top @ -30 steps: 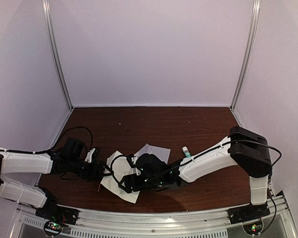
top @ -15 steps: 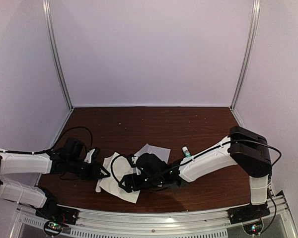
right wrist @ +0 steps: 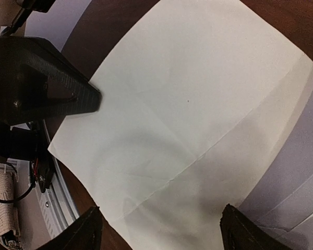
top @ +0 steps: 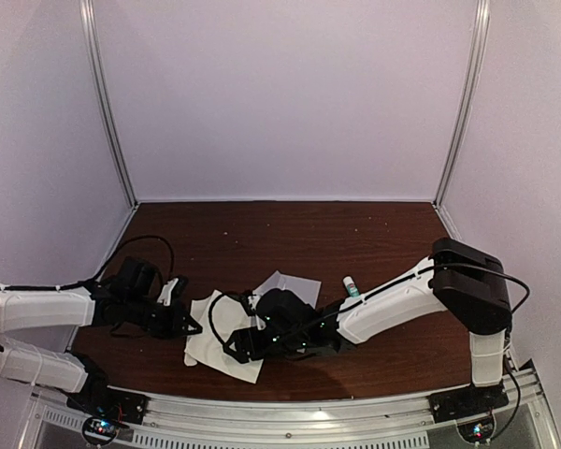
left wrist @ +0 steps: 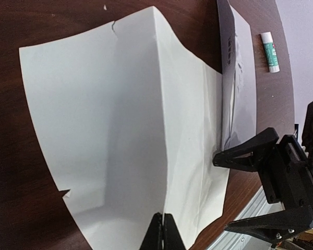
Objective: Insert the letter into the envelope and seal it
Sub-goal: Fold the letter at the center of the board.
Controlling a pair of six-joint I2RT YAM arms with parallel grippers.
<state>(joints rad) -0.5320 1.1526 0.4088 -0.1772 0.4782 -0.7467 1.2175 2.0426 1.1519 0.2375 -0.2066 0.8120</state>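
Closing fast from wide apart, the left gripper [left wrist: 161, 225] now pinches the letter [left wrist: 120, 120] at its near edge, on the worktop [left wrist: 21, 26] just beside the envelope [left wrist: 243, 88]. Right gripper [right wrist: 161, 229] hovers spread above the sheet; lifting looks possible.

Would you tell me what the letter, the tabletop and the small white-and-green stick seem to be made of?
The letter: thin matte white paper, creased and buckling. The tabletop: dark brown wood or wood-look laminate, slightly glossy. The stick: probably plastic, white with green label.
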